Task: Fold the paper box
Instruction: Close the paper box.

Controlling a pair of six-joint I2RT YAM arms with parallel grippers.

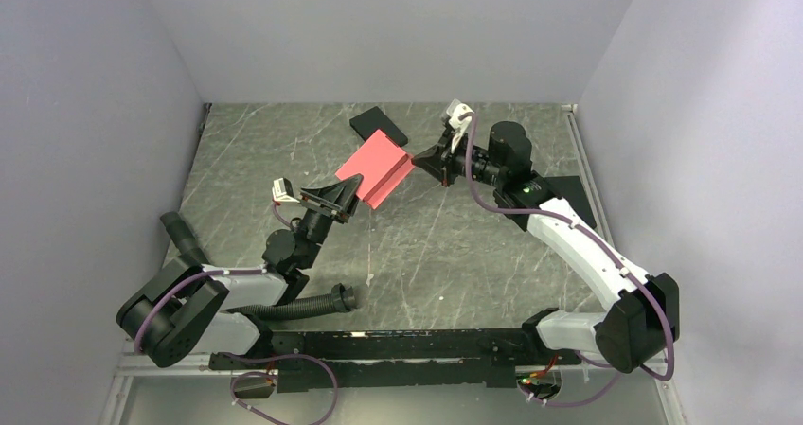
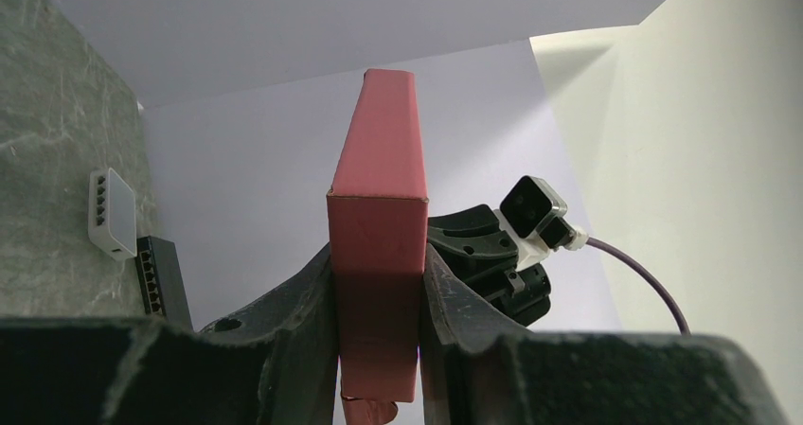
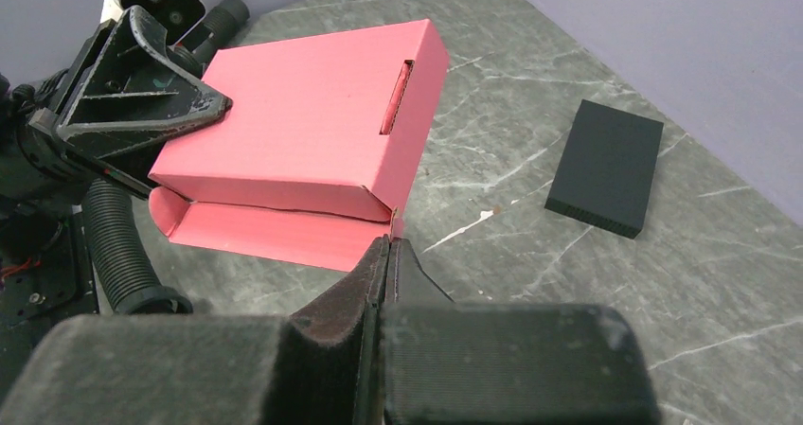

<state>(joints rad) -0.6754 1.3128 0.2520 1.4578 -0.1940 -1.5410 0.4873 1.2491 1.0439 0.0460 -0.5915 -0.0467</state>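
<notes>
So the paper box (image 1: 372,160) is basically formed at this point, and I'd say we're on the closing step. One long flap (image 3: 265,234) hangs open along the side facing the right arm, and there's a slot (image 3: 396,98) in the top face.

The left gripper (image 1: 348,193) is clamped on the box's near short end, one finger on each broad face. The right gripper (image 3: 388,250) is fully closed, with its tip right at the box corner beside the flap. I can't tell if it's pinching any card.

The box sits over the far middle of the desk (image 1: 426,255), near the black box (image 3: 606,165), and looks lifted and tilted. Its long axis runs diagonally from near-left to far-right, pointing away from the left gripper.

My guess for the next move: the right arm has to swing that flap up and tuck it in while the left keeps the body steady. It's thin card, so go gently or it'll crease.
</notes>
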